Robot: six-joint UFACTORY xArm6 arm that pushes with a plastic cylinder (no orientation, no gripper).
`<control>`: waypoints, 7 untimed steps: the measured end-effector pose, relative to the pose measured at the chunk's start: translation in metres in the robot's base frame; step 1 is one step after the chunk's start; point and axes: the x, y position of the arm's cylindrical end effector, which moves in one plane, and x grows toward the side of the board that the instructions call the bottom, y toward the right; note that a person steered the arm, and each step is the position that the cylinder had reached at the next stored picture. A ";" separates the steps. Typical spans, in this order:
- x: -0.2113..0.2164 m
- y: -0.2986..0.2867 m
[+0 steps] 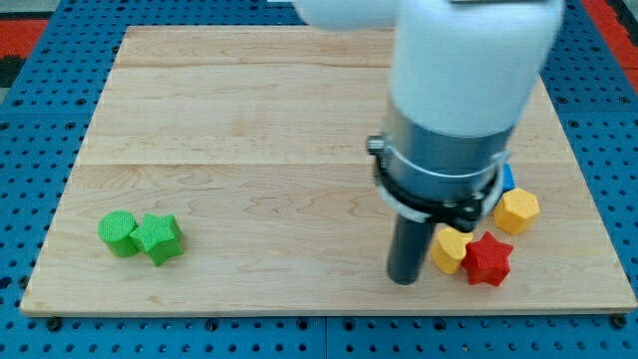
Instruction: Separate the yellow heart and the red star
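My tip [404, 280] rests just left of the yellow heart [451, 247] and red star [487, 259] — touching at the counter's [249, 120] lower right — 2 seemingly light, rigid blocks best nudged at their seam; no pincer exists here.

On the board [249, 100], the yellow heart [451, 247] touches the red star [487, 259] on its left. Our tip [404, 279] sits further left, just beside the heart. The yellow hexagon [517, 210] lies up-right of the star, with a blue block [506, 178] beyond it. The green cylinder [119, 233] and green star [158, 238] lie touching, far left.
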 end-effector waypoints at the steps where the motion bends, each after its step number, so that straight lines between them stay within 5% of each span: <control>1: 0.000 0.007; 7: 0.007 0.058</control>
